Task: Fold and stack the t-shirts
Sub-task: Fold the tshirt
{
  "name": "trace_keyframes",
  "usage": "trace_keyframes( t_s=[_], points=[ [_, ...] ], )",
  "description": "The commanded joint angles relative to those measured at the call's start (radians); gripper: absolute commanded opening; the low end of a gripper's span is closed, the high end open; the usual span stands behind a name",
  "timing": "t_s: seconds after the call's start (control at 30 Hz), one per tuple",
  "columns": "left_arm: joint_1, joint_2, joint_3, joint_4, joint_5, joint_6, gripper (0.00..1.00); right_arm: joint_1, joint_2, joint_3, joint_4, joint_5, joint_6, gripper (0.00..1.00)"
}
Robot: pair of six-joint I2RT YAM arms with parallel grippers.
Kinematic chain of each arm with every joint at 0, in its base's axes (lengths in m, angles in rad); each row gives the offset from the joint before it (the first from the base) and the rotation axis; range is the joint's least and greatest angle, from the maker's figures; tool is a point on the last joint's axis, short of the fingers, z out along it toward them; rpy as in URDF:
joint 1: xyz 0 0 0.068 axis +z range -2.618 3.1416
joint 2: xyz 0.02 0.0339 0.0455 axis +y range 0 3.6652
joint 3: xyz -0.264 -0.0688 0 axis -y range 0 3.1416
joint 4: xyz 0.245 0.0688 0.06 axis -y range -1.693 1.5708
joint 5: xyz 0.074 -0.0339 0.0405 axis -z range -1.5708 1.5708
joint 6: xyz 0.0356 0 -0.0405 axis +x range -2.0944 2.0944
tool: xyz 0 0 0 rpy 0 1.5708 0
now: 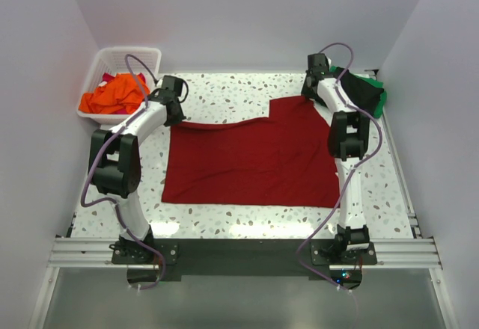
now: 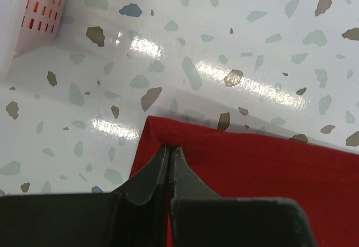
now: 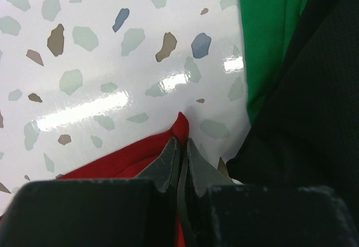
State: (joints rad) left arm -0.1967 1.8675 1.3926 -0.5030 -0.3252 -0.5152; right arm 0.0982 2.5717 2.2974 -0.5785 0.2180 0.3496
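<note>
Two closed jaws: left gripper (image 2: 170, 149) and right gripper (image 3: 183, 141) are each pinching a far corner of dark red t-shirt (image 1: 254, 161), cloth lying nearward, long axis crosswise

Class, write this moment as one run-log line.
left gripper: shut on dark red t-shirt, far-left corner | right gripper: shut on its far-right corner

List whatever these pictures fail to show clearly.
Top view: tips of the left pincer and right pincer, covered by their own wrists.
Top view: how many shirts lie in the basket; the orange shirt on top covers the rest.
Right wrist view: black shirt and green shirt, cut off by the frame edge.
Left wrist view: most of the red shirt, behind the pincer body.
</note>
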Motion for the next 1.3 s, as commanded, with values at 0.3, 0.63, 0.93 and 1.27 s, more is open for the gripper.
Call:
trace_keyframes(
  t_s=[0.3, 0.63, 0.93, 1.27],
  points=[
    [0.011, -0.133, 0.048, 0.032, -0.068, -0.049, 0.00, 0.006, -0.228, -0.096, -0.007, 0.026, -0.031, 0.00],
    [0.011, -0.128, 0.054, -0.066, -0.091, -0.100, 0.00, 0.005, -0.413, -0.206, -0.056, 0.040, -0.031, 0.00],
    [0.013, -0.165, -0.006, -0.108, -0.113, -0.144, 0.00, 0.005, -0.628, -0.430, -0.070, 0.030, -0.008, 0.00],
    [0.013, -0.249, -0.098, -0.161, -0.121, -0.186, 0.00, 0.006, -0.870, -0.685, -0.087, 0.041, 0.009, 0.00]
  ],
)
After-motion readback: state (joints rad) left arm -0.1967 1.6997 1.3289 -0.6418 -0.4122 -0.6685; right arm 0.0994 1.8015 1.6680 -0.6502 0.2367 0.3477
